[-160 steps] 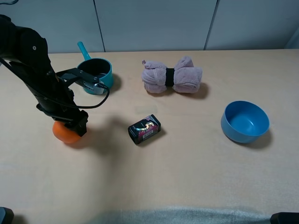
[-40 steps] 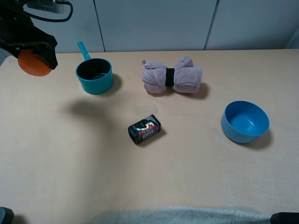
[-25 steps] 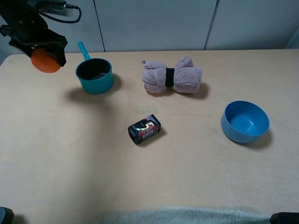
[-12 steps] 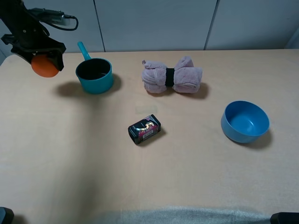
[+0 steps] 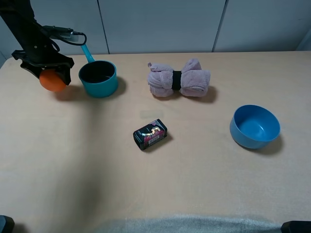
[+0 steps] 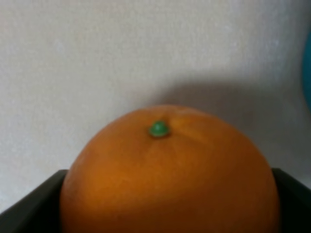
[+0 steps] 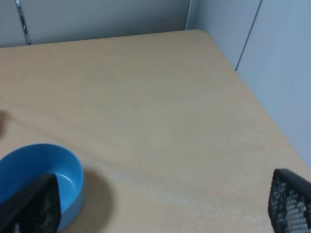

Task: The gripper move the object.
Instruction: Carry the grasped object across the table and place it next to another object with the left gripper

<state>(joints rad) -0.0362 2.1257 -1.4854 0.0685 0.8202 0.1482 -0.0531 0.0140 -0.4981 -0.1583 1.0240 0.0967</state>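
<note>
The left pincer (image 5: 50, 73) is shut tight on the orange ball (image 5: 52, 81) — one black finger (image 6: 28, 211) on each side. The little green dot (image 6: 159, 128) on the ball shows in the wrist view. The ball hangs very low, just beside the teal pot (image 5: 98, 78), on the side away from the pink towel roll (image 5: 179, 78). It does not touch the pot. Its shadow sits right by it on the counter (image 5: 73, 160), so I think it is close to landing. I cannot tell if it rests on the counter yet.

The job now looks like setting the ball down. To do it well, go straight down and go slow, until the ball sits on the counter. Only then let the fingers part — and part them gently, because a round ball rolls with a small push. If it rolls, it may bump the pot, which is near. After that, lift straight up so a finger does not drag the ball along. Mind the pot's handle close by too.

The right pincer (image 7: 164, 200) is spread wide and holds nothing. It is far from the teal pot, over by the blue bowl (image 7: 29, 154). The black box (image 5: 150, 134) lies well apart from the pot and is not in the way.
</note>
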